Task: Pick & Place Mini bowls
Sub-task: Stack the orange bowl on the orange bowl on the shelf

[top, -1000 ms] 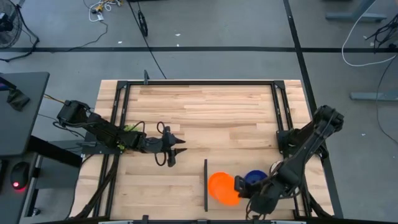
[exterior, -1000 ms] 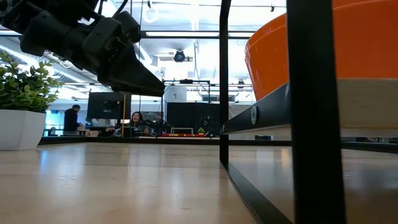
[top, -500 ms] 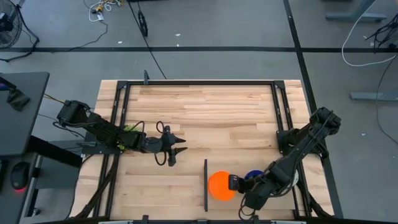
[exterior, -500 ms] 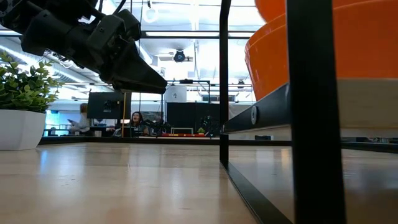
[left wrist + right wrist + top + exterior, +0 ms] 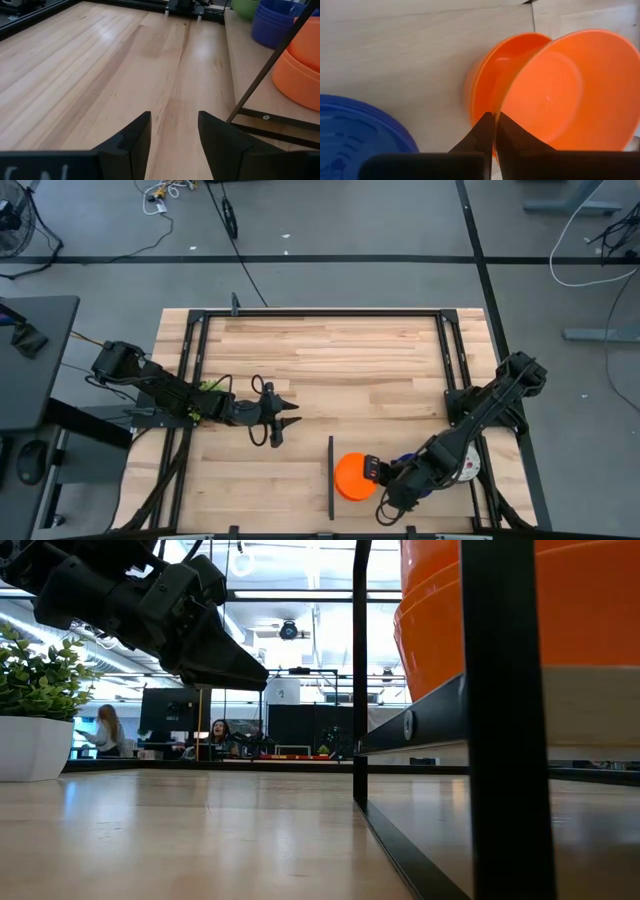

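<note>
Orange mini bowl (image 5: pixel 555 90) sits pinched by its rim in my right gripper (image 5: pixel 494 131), whose 2 dark fingers are pressed close together on that thin edge. In the right wrist view I see a second orange bowl (image 5: pixel 487 82) just behind the held one, and a stack of blue bowls (image 5: pixel 355 127) beside them on the wooden shelf. From above, the right gripper (image 5: pixel 378 471) is at the table's near edge, right of the upright black divider bar (image 5: pixel 330 477), with the orange bowl (image 5: pixel 350 477) between the two. My left gripper (image 5: pixel 283 420) hovers over bare wood left of centre, jaws spread and holding nothing; its wrist view shows both fingers (image 5: pixel 127 142) apart, with orange and blue bowls (image 5: pixel 277 22) stacked beyond the bar.
</note>
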Motion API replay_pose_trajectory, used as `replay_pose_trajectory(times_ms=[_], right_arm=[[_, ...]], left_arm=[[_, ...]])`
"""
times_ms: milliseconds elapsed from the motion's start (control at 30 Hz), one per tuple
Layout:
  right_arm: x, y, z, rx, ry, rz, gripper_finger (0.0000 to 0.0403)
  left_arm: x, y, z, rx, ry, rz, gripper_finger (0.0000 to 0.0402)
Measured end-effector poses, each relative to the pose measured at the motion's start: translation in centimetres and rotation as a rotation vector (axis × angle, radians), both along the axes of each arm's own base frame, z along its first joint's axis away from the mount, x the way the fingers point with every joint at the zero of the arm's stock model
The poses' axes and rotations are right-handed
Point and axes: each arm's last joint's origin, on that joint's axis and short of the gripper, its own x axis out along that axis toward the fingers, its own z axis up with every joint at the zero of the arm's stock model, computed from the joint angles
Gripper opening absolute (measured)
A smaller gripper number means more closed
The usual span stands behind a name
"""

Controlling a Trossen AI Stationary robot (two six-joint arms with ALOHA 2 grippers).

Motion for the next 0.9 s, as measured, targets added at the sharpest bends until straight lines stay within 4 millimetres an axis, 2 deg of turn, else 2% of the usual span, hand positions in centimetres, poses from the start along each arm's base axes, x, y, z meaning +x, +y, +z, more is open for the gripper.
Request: replay_pose_trajectory(times_ms=[667, 767, 900], right_arm=[[-0.04, 0.08, -0.01, 0.091, 0.037, -0.119, 0.0019], [0.13, 0.04, 0.05, 0.113, 0.034, -0.144, 0.0030], [0.56, 0.02, 0.22, 0.157, 0.015, -0.172, 0.0063]], left_arm=[[0.00, 0.00, -0.01, 0.000, 0.001, 0.000, 0.0169], [0.00, 0.00, -0.01, 0.000, 0.001, 0.000, 0.0169], [-0.01, -0.01, -0.01, 0.000, 0.001, -0.001, 0.0169]])
